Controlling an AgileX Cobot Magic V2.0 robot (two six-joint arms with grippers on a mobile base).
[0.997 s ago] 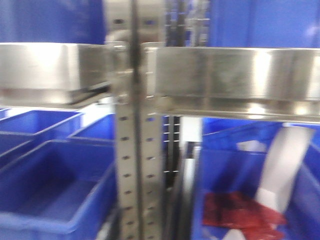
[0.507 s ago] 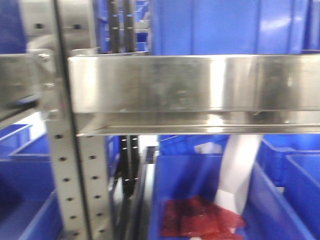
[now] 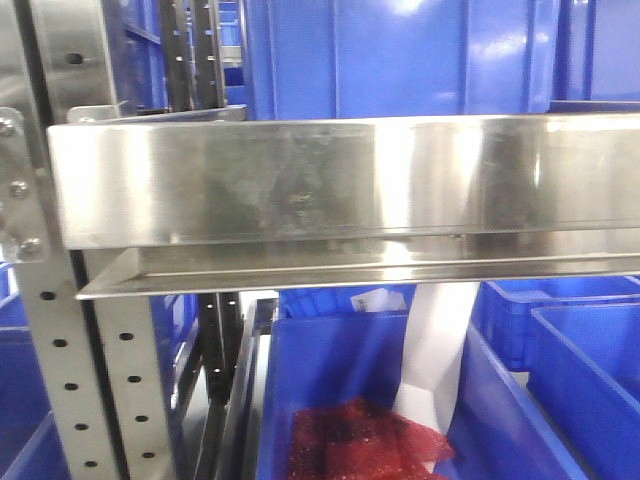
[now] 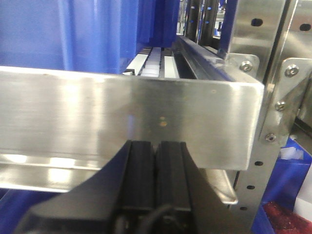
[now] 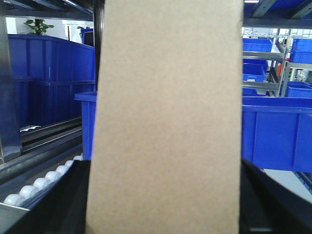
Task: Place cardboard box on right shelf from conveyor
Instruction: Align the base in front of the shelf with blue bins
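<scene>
My right gripper (image 5: 165, 217) is clamped on the cardboard box (image 5: 165, 112); my black fingers (image 5: 63, 209) press its two sides, and it stands upright, filling the middle of the right wrist view; I cannot tell whether its lower edge touches anything. White rollers (image 5: 29, 190) run along the lower left beside it, and blue bins (image 5: 278, 131) stand behind it.

My left gripper (image 4: 156, 161) is empty; its two black pads (image 4: 139, 170) are pressed flat together, just in front of another steel shelf front (image 4: 126, 122) that ends at a bolted bracket (image 4: 280, 105).

In the front view the right shelf (image 3: 350, 180) spans nearly the whole width; its shiny front lip meets a perforated upright (image 3: 80, 380) on the left. A tall blue tub (image 3: 400, 60) stands behind the lip; below it an open blue bin (image 3: 340, 360) holds a red bag (image 3: 360, 445) and a white strip (image 3: 435, 350) leaning upward.
</scene>
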